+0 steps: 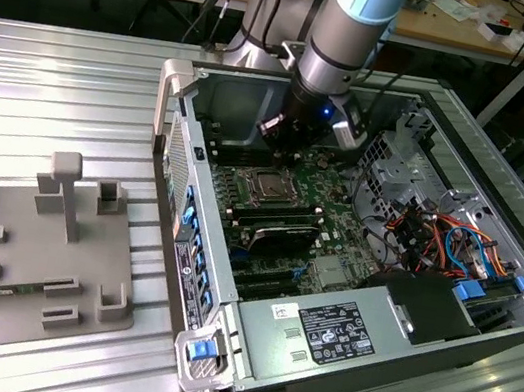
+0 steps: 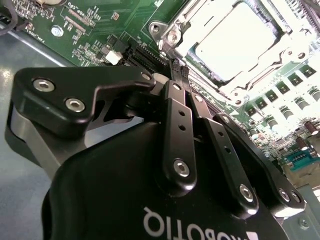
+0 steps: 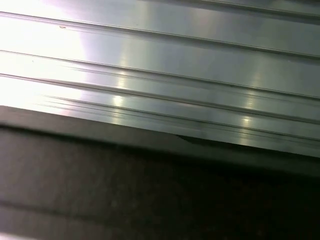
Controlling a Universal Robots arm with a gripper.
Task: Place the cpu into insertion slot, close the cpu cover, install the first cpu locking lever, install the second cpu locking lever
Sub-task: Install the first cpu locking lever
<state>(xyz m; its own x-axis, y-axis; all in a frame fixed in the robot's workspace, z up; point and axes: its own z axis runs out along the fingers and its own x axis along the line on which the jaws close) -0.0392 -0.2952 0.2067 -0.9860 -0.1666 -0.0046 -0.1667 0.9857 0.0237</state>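
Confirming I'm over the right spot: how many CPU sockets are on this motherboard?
1: the insertion slot, near the middle of the board in the exterior view, beside the lower end of the arm. The arm covers some board, so another may be hidden.

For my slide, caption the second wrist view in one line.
Shut gripper poised beside the insertion slot, where the cpu sits under the cpu cover.
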